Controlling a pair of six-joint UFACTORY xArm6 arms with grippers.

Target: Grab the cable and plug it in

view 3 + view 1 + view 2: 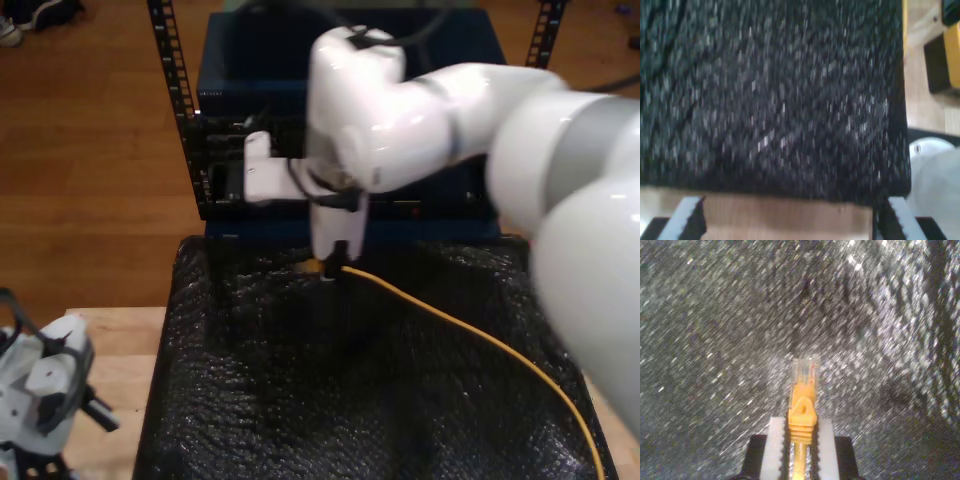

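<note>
My second gripper (801, 440) pinched the cable (802, 405) just behind its plug (805, 371), above the black mat (300, 400). My first gripper (790, 220) was spread. Plugging in probably needed the plug kept level with the rack (230, 180).

A light wooden table (105, 345) carries a black speckled mat (330, 400), with the yellow cable (480, 340) trailing across it.

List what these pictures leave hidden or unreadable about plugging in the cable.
- The socket: in the exterior view the rack is dark and partly covered by my second arm; no port can be made out.
- The plug in my second gripper: second wrist view too blurred to show its contacts.
- The cable: its far end is cut off by the exterior view's bottom edge.
- My first gripper: partly cut off by the exterior view's edge.
</note>
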